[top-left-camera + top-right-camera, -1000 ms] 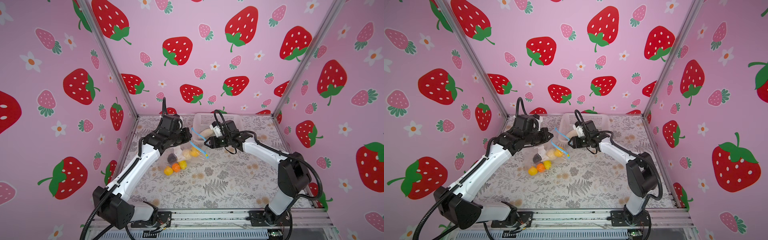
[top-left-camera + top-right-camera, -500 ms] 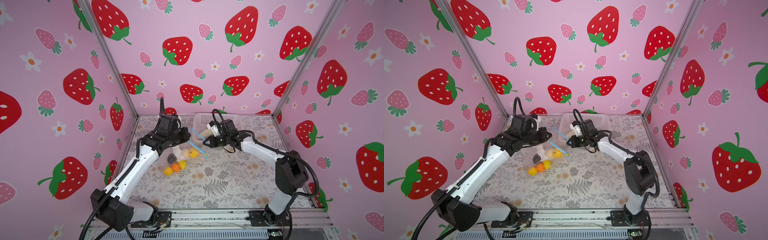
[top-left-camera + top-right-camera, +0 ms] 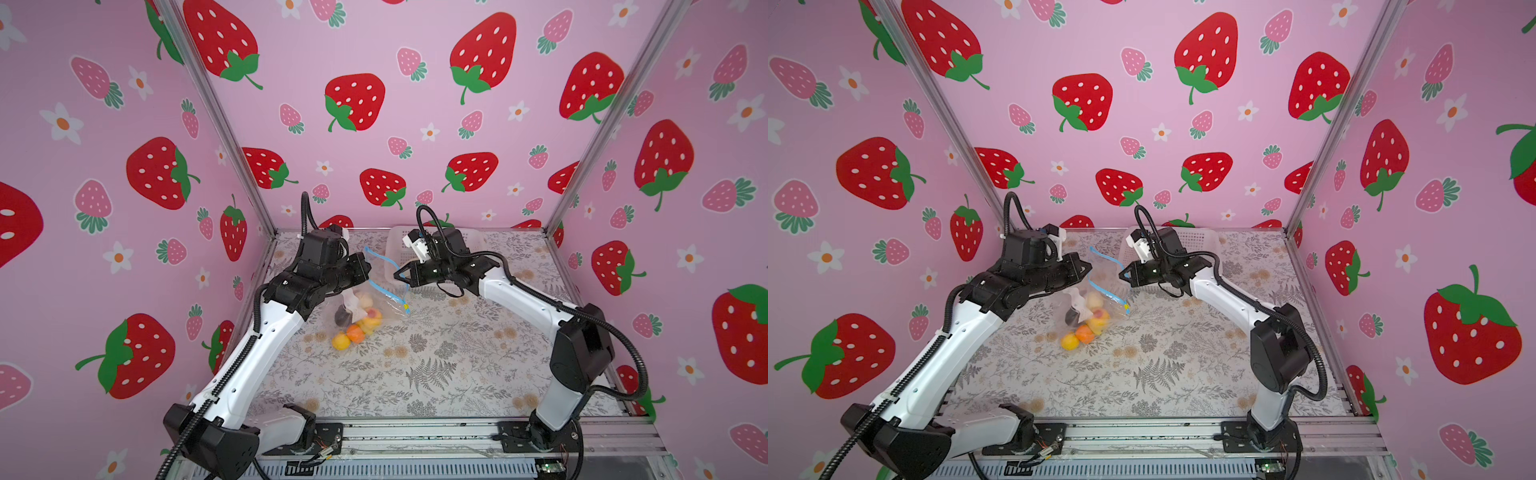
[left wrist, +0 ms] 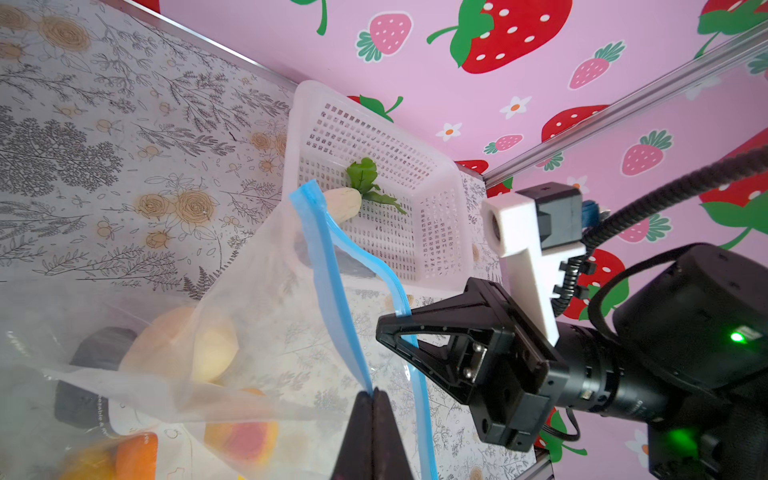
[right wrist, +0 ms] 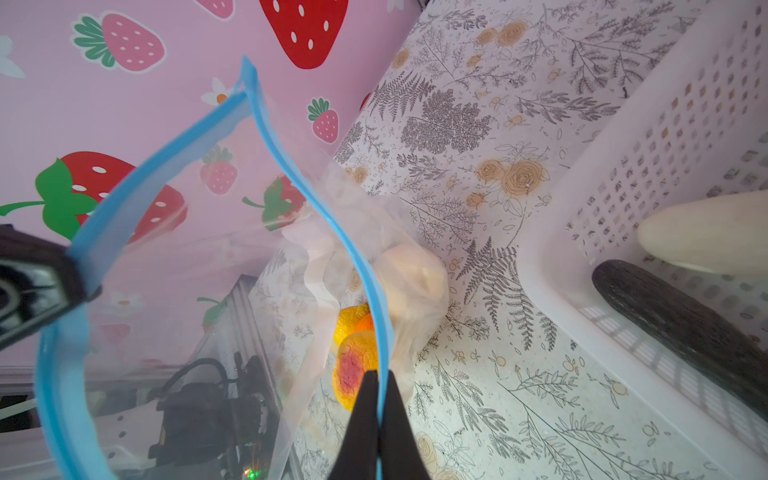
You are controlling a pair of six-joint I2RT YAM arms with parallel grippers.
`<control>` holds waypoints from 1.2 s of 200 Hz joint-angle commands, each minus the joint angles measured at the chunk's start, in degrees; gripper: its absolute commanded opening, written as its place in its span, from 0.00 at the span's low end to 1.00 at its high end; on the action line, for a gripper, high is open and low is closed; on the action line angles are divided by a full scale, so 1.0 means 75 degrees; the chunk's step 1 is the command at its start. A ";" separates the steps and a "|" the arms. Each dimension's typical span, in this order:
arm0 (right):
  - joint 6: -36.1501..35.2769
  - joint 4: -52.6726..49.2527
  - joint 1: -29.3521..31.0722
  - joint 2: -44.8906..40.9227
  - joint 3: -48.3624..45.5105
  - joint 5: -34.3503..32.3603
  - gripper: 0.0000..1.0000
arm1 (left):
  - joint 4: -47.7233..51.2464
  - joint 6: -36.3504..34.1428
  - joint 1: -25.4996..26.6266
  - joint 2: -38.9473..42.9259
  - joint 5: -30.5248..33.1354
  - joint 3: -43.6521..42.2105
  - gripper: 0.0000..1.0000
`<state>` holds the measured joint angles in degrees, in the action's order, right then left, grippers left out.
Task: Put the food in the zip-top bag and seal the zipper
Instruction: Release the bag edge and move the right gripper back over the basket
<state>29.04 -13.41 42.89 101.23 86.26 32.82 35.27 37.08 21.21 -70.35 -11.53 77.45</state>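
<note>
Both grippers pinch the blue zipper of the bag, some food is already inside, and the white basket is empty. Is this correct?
The basket is not empty: the left wrist view shows a beige root with green leaves in it. The rest holds: left gripper and right gripper pinch the zipper, with food in the bag.

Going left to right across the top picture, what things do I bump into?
Left gripper → right gripper → basket. Both grippers pinch the zipper, which stretches across them, so it has no clear spot.
</note>
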 commanded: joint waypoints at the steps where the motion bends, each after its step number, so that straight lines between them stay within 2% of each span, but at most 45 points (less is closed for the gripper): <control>1: -0.0045 -0.0228 0.0116 0.0178 0.0360 -0.0086 0.03 | 0.0214 -0.0161 -0.0114 0.0298 0.0160 0.0190 0.00; 53: -0.0078 -0.0342 0.0232 0.0330 0.0663 -0.0134 0.06 | 0.0177 -0.0176 -0.0194 0.0545 0.0115 -0.0002 0.00; 74: -0.0172 -0.0444 0.0219 0.0320 0.0686 -0.0265 0.14 | -0.0016 -0.0123 -0.0215 0.0474 -0.0115 -0.0272 0.00; 114: -0.0352 -0.0625 -0.0041 0.0171 0.0771 -0.0685 0.42 | -0.0294 -0.0168 -0.0229 0.0368 -0.0424 -0.0536 0.00; 149: -0.0450 -0.0664 -0.0446 0.0125 0.0903 -0.0994 0.50 | -0.0391 -0.0221 -0.0251 0.0344 -0.0443 -0.0601 0.00; 188: -0.0377 -0.0249 -0.0849 0.0238 0.0839 -0.1308 0.51 | -0.0401 -0.0242 -0.0328 0.0309 -0.0441 -0.0626 0.00; 217: -0.0451 0.0048 -0.1040 0.0597 0.0827 -0.2261 0.51 | -0.0470 -0.0245 -0.0333 0.0274 -0.0475 -0.0669 0.00; 221: -0.0437 0.0088 -0.1064 0.0661 0.0827 -0.2458 0.55 | -0.0480 -0.0242 -0.0343 0.0265 -0.0478 -0.0673 0.00; 240: -0.0019 0.0173 -0.1137 0.1063 0.1013 -0.3471 0.57 | -0.0500 -0.0237 -0.0344 0.0215 -0.0502 -0.0673 0.00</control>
<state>26.28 -13.69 34.94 104.84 91.74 17.72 32.97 35.79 18.98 -68.05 -14.26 72.73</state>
